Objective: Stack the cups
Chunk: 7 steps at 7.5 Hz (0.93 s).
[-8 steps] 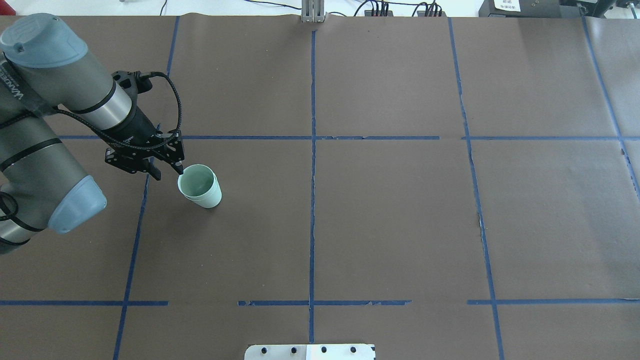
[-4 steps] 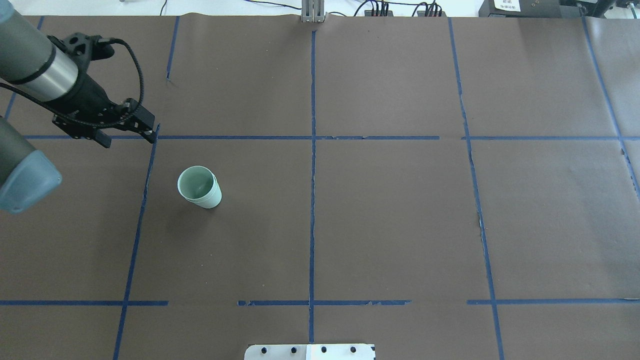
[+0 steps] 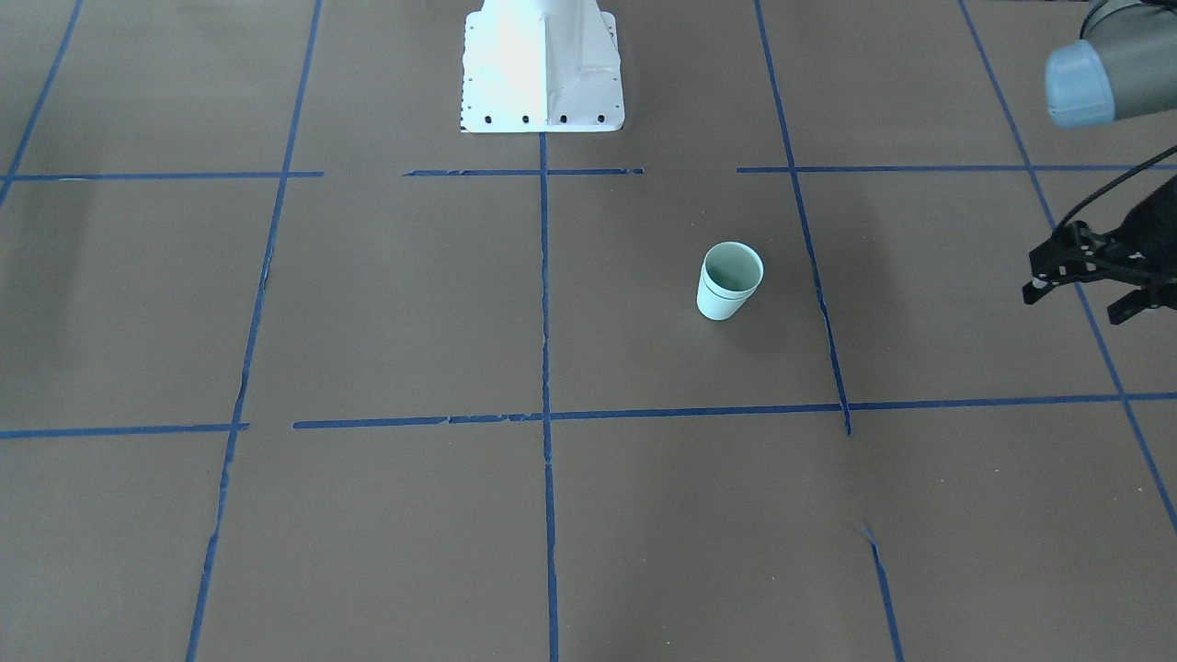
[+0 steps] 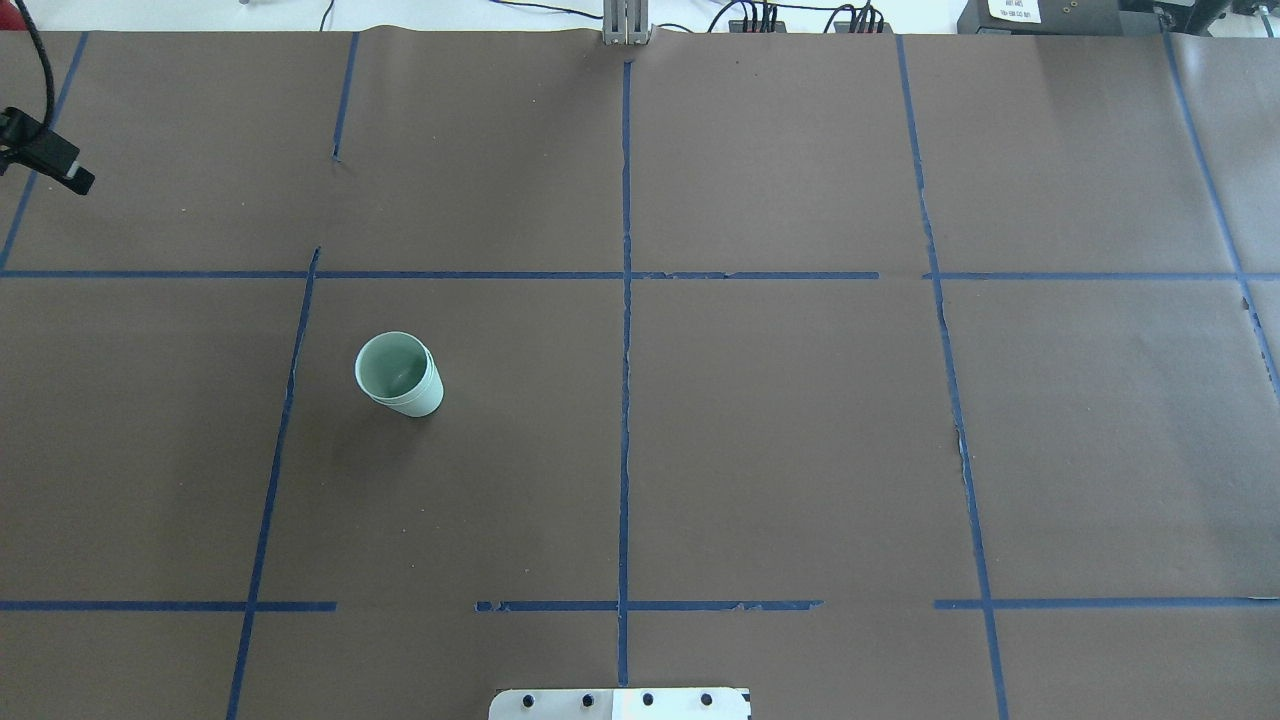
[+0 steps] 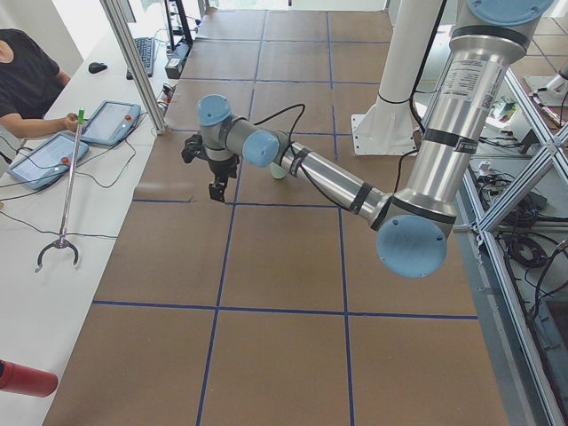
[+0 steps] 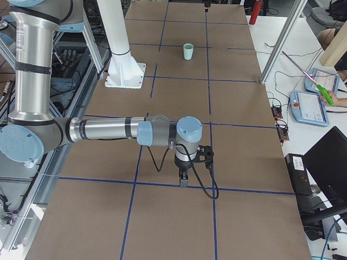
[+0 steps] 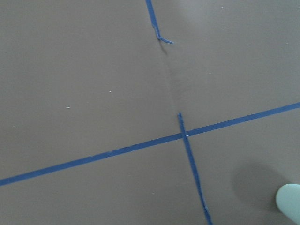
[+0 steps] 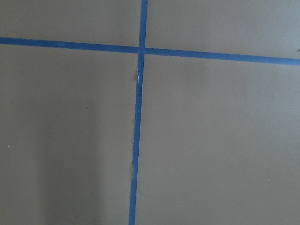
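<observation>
The two pale mint-green cups [image 4: 398, 375] stand upright, one nested inside the other, on the brown table left of centre. They also show in the front-facing view [image 3: 729, 280], the right exterior view [image 6: 187, 52] and at the corner of the left wrist view [image 7: 289, 201]. My left gripper [image 3: 1076, 305] is open and empty, raised well to the side of the cups, apart from them. Only one of its fingers [image 4: 65, 172] shows at the overhead view's left edge. My right gripper [image 6: 184, 176] hangs over the table far from the cups; I cannot tell whether it is open or shut.
Blue tape lines [image 4: 625, 300] divide the brown table cover into a grid. The white robot base plate [image 3: 542, 64] sits at the near middle edge. A side table with tablets [image 5: 106, 124] and an operator lies beyond the table's far side.
My left gripper has drawn away from the nested cups, rising and moving to the overhead view's upper left edge. The cups have stayed where they were.
</observation>
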Tool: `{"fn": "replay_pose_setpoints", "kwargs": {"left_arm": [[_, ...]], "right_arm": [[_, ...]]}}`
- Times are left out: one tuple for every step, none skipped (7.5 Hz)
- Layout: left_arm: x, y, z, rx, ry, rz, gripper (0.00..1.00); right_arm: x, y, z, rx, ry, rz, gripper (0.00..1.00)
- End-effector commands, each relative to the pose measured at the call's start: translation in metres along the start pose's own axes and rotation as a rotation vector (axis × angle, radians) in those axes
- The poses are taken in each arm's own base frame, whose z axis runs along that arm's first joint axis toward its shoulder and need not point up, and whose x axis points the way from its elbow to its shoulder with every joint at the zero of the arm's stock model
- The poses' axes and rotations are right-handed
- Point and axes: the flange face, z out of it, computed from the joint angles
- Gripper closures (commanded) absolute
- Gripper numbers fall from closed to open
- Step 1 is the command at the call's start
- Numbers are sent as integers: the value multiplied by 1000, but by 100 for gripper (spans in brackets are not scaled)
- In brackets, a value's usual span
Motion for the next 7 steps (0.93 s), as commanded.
{"fn": "replay_pose_setpoints", "kwargs": {"left_arm": [[-124,59,5,-25,-43,-172,0],[-162,104,13,-16,-50,-167,0],[-181,133,20,-23,-53,-151,0],[-190,151,27,-42,-55,-173,0],[-199,160,34,-61,-54,-198,0],[-210,176,42,-81,-53,-221,0],[-217,179,37,-73,-55,-239,0]], "right_arm": [[0,0,0,1,0,-1,0],[0,0,0,0,0,0,0],[0,0,0,1,0,-1,0],[0,0,0,0,0,0,0],[-1,0,-1,2,0,-2,0],[0,0,0,0,0,0,0],[0,0,0,0,0,2,0]]}}
